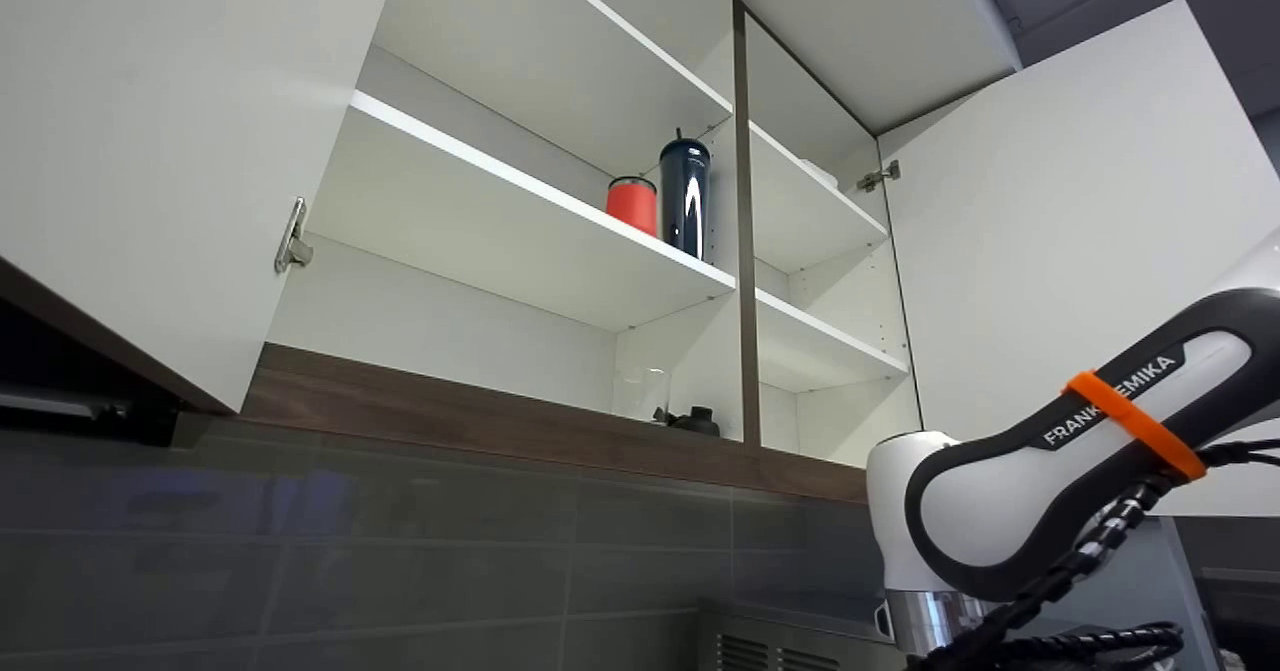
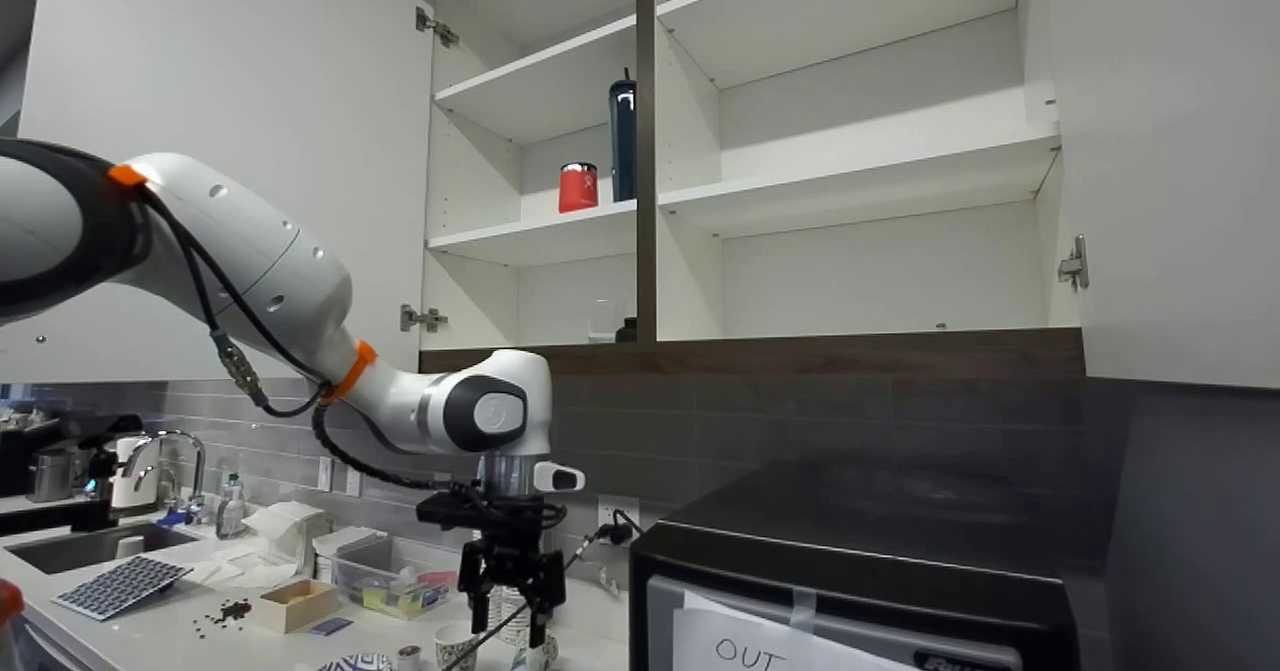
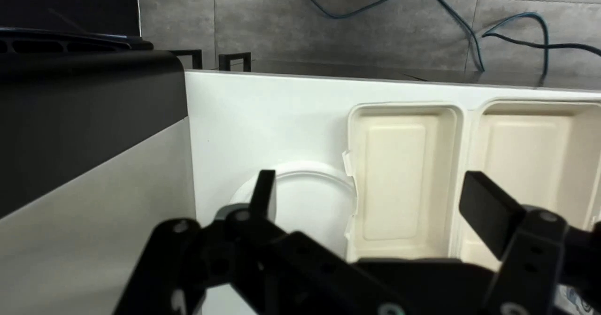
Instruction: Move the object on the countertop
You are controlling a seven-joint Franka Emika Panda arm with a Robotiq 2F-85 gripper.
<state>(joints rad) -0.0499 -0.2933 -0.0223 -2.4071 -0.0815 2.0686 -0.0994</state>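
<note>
The wrist view looks down on a white countertop (image 3: pixel 263 113). On it lies a cream clamshell container (image 3: pixel 394 183), opened out into two hollow halves. A round white plate (image 3: pixel 314 207) rests beside it, partly covered by my left finger. Which of these the task means by the object, I cannot tell. My gripper (image 3: pixel 368 183) is above them with its fingers wide apart and nothing between them. In an exterior view the gripper (image 2: pixel 508 626) points down beside the microwave; the container does not show there.
A black microwave (image 2: pixel 850 531) stands close by the gripper. Cups (image 2: pixel 455 641), a clear bin (image 2: pixel 395 571) and a small box (image 2: pixel 295 606) are on the counter. Overhead, open cabinets hold a red tumbler (image 1: pixel 632 206) and a dark blue bottle (image 1: pixel 685 196). Cabinet doors (image 2: pixel 1170 171) stick out.
</note>
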